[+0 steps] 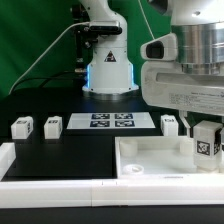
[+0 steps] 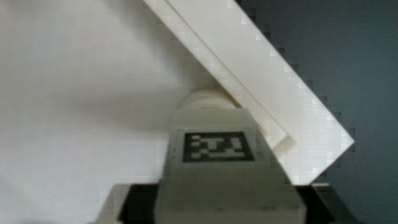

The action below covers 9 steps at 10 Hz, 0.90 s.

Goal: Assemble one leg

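Clamping leg (image 1: 207, 144) — gripper (image 1: 206, 140) at corner of tray-like piece (image 1: 150, 160).

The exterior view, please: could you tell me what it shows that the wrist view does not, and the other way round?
Only the exterior view shows three loose legs lying on the table, the marker board between them, and the arm's base behind. Only the wrist view shows, close up, the held leg's rounded end by the slanting wall of the tray-like piece; whether they touch I cannot tell. Both show the gripper shut on the held leg, its tag visible, at the tray-like piece.
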Motion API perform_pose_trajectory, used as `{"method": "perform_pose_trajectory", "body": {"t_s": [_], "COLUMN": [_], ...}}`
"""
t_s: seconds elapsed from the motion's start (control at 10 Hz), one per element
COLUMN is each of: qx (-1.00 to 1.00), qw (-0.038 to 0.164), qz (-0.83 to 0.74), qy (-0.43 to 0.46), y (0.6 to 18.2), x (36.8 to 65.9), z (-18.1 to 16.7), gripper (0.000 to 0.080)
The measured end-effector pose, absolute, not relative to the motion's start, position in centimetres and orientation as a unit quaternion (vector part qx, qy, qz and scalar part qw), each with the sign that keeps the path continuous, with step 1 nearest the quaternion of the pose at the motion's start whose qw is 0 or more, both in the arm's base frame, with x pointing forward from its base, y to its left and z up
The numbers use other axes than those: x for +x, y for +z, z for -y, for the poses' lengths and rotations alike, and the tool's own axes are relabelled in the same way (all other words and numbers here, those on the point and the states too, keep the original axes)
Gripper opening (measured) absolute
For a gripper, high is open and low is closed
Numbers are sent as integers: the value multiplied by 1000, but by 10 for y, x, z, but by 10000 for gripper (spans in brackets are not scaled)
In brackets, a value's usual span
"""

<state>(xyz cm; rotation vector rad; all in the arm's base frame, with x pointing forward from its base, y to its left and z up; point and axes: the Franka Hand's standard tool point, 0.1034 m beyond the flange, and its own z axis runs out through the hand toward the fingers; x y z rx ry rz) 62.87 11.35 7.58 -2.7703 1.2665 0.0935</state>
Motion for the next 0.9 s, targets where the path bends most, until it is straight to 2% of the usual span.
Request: {"method": "perform_pose_trajectory", "body": {"t_s": [0.5, 0.7, 0.8, 0.9], "qx": [-753, -714, -726, -742], "qw": [42, 41, 42, 43], "qz": [-655, -698, -685, -667], "qy": [44, 46, 46, 45], "y": [73, 73, 73, 73], "x": [626, 627, 626, 626], "z": [-117, -119, -119, -119], "gripper": [293, 293, 317, 493]}}
